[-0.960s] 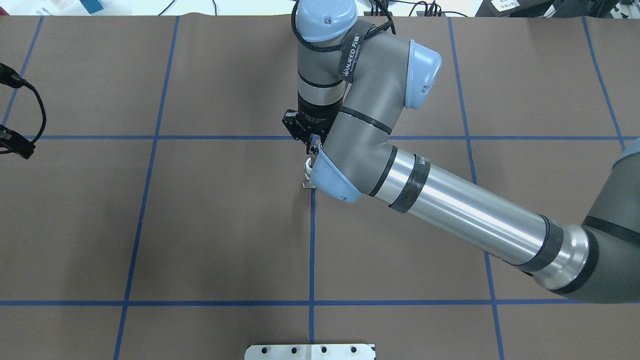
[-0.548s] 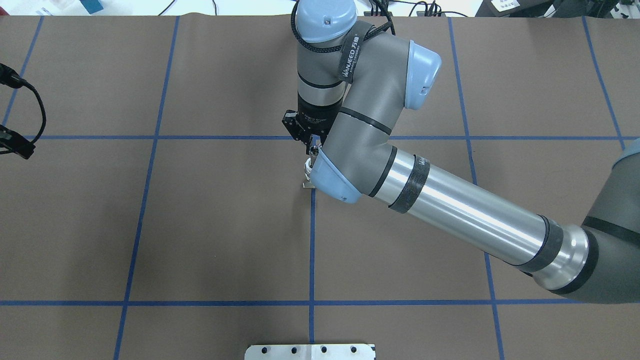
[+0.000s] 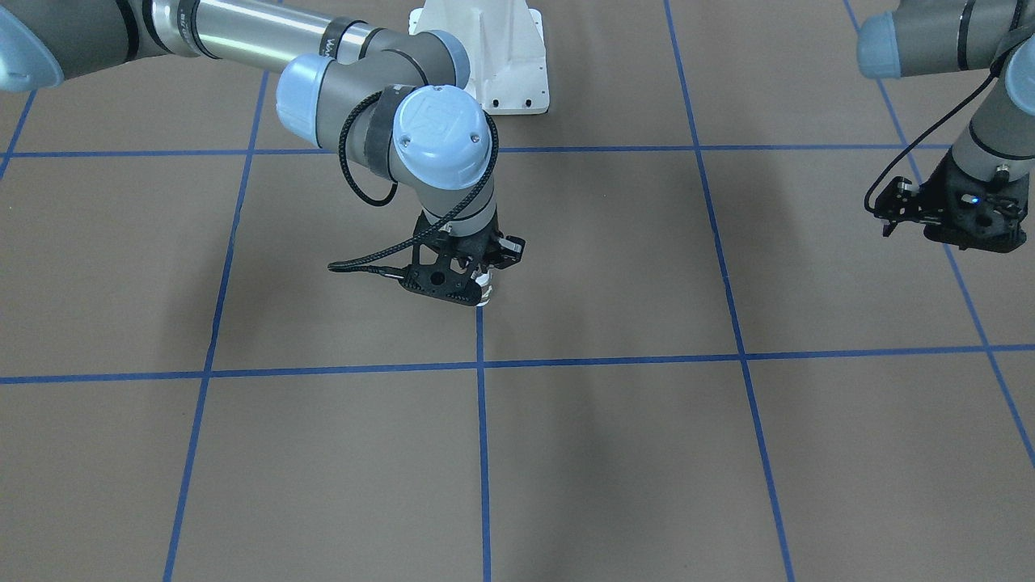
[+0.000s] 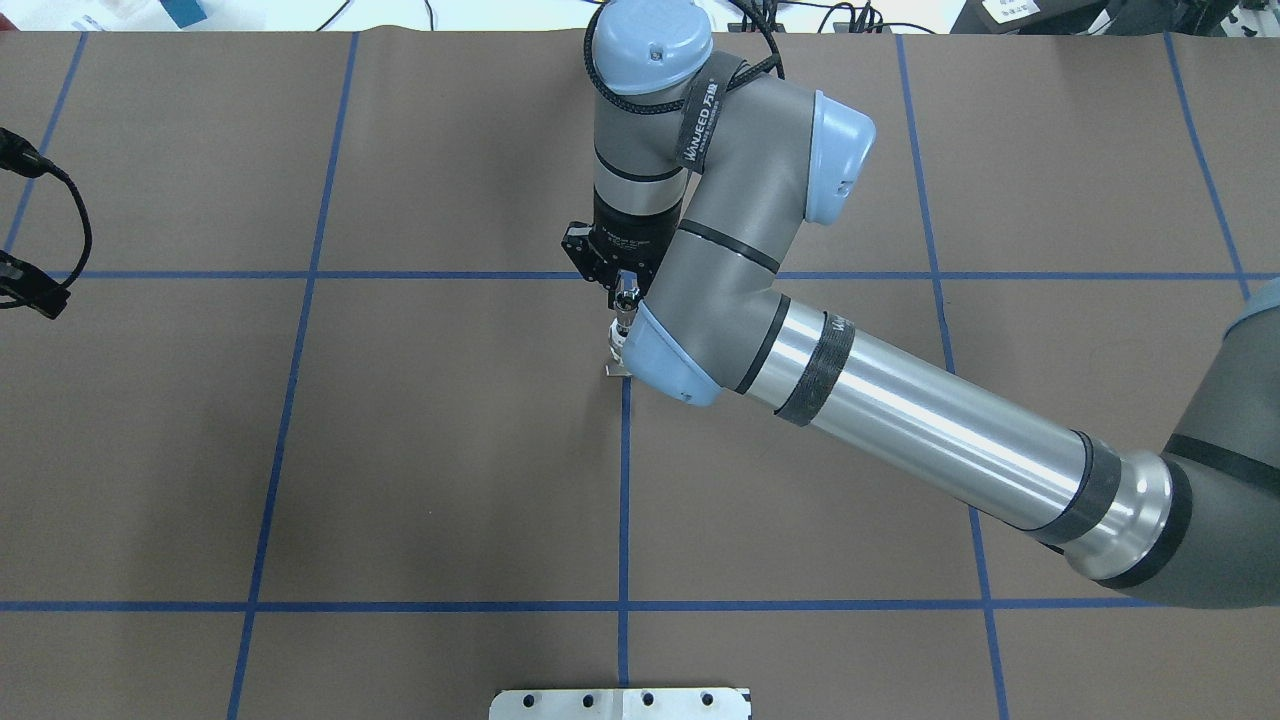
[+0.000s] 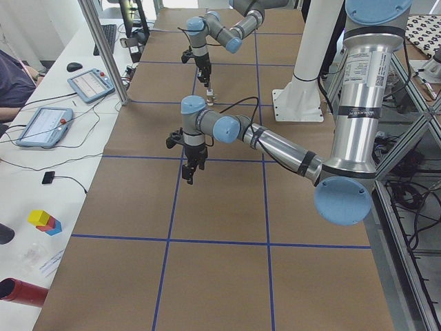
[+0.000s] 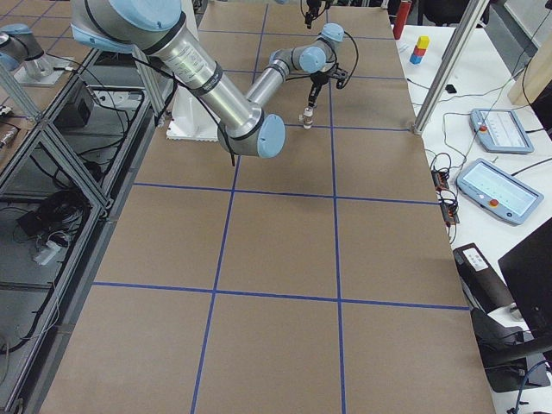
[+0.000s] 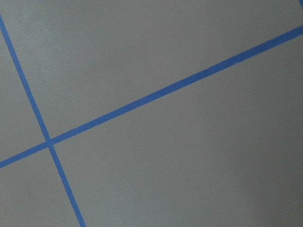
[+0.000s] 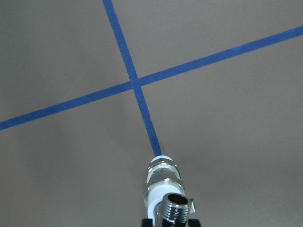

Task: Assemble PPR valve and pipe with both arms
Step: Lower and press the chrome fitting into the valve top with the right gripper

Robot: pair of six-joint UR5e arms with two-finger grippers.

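The PPR valve point(image 8: 161, 176) stands upright on the brown table at a blue tape line, white ends and metal middle showing. It also shows in the overhead view point(image 4: 616, 351) and the front view point(image 3: 485, 296). My right gripper point(image 4: 622, 285) hangs just above it, shut on the chrome pipe point(image 4: 626, 293). The pipe's threaded open end point(image 8: 173, 208) sits at the bottom of the right wrist view, close over the valve's top. My left gripper point(image 3: 958, 218) hovers empty far off at the table's left side. Its jaws stand wide open. The left wrist view shows only table.
The white robot base plate point(image 4: 620, 703) sits at the near table edge. Blue tape lines point(image 4: 622, 480) grid the brown table. Tablets, cables and coloured blocks point(image 5: 45, 221) lie on a side bench beyond the table.
My right wrist has shifted slightly, and the chrome pipe has moved with it a little lower. The valve and the left arm have not moved.
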